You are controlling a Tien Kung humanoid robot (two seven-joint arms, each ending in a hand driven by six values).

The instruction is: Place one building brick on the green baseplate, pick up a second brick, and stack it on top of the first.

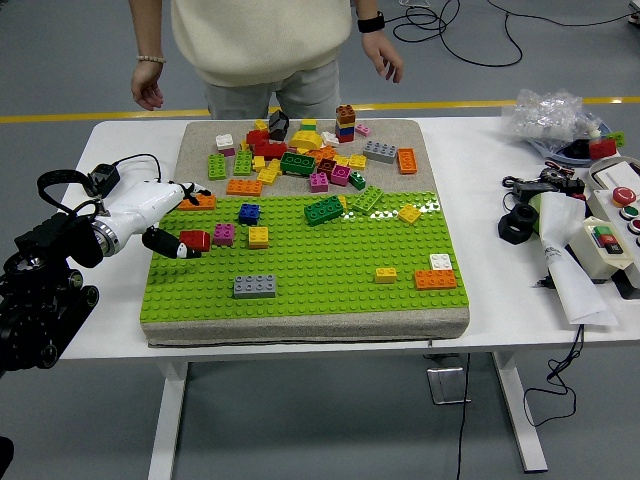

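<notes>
Bright, even light falls from overhead. Shadows are soft and short under the worktop (300,335) edge. The picture is sharp throughout, with mild glare on clear plastic bags (550,112).
</notes>
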